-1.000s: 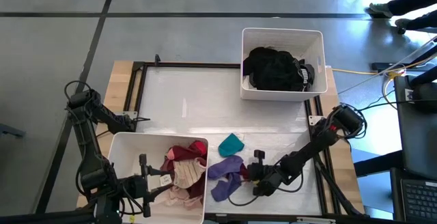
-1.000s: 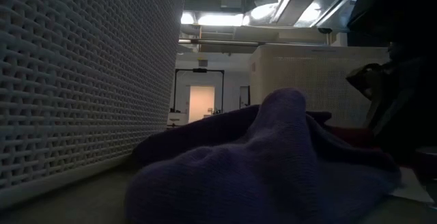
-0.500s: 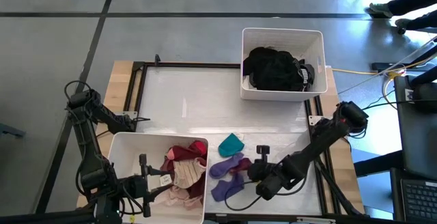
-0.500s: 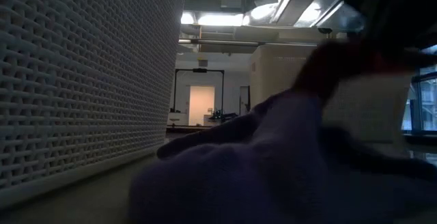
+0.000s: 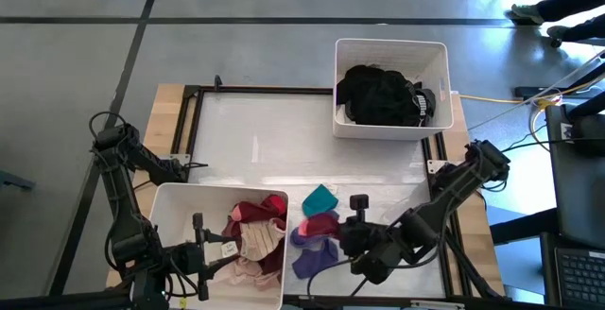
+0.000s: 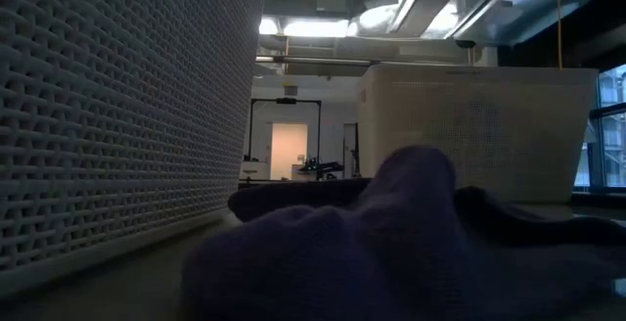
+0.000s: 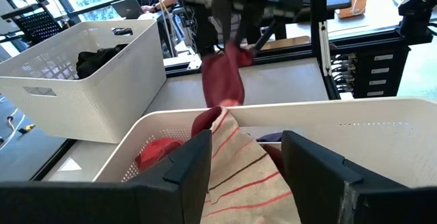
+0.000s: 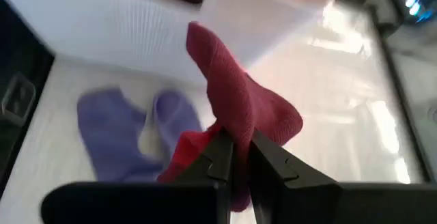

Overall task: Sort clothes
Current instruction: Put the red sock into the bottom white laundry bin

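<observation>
2 white bins on the table, clothes in both and 3 loose pieces between them.

1. Near bin (image 5: 170, 201), at the table's front left: holds a heap of clothes (image 5: 253, 237) in maroon, pink and a pale striped fabric. Left gripper (image 5: 200, 253) sits over this bin's front part, fingers (image 7: 191, 166) part open with nothing between them; the striped cloth (image 7: 242, 173) lies just beyond them in the left wrist view.

2. Far bin (image 5: 389, 126), at the table's back right: holds a mound of black clothes (image 5: 378, 94) with a little white showing at 1 side.

3. Maroon sock (image 5: 319, 225): pinched by the right gripper (image 5: 347, 234), whose fingers are pressed together on the fabric (the right wrist view shows the sock (image 8: 239, 115) folded over the closed fingertips). It hangs clear of the table, above the purple socks; the left wrist view shows it dangling (image 7: 222, 80) beyond the near bin's rim.

4. Purple socks (image 5: 314, 251): lying flat on the table just right of the near bin, directly under the lifted sock. They fill the foreground of the low view (image 6: 391, 243).

5. Teal piece (image 5: 319, 198): on the table, just behind the purple socks, near the near bin's back right corner.
</observation>
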Available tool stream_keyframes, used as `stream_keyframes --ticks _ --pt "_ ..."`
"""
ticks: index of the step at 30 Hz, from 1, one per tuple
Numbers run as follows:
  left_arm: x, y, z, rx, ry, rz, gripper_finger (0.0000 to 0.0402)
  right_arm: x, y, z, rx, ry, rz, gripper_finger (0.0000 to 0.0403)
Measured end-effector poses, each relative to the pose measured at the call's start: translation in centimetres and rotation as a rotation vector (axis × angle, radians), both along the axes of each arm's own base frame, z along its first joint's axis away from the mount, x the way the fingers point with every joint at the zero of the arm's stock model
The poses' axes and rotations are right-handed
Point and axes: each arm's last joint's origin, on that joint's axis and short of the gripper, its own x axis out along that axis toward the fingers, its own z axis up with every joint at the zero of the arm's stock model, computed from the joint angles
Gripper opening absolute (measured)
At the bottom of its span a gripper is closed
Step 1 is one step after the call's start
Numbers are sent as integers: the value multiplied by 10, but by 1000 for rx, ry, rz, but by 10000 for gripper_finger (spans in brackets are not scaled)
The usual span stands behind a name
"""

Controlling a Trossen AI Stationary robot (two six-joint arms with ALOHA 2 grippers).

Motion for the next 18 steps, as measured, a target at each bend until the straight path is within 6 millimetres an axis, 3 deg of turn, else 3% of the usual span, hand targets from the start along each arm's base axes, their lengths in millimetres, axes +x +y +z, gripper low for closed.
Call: stream_keyframes --ticks 10,18 --pt "0 0 0 -1 0 0 169 29 5 44 -24 -318 129 33" --pt "0 0 0 -8 -3 2 169 63 -19 61 103 -476 257 33"
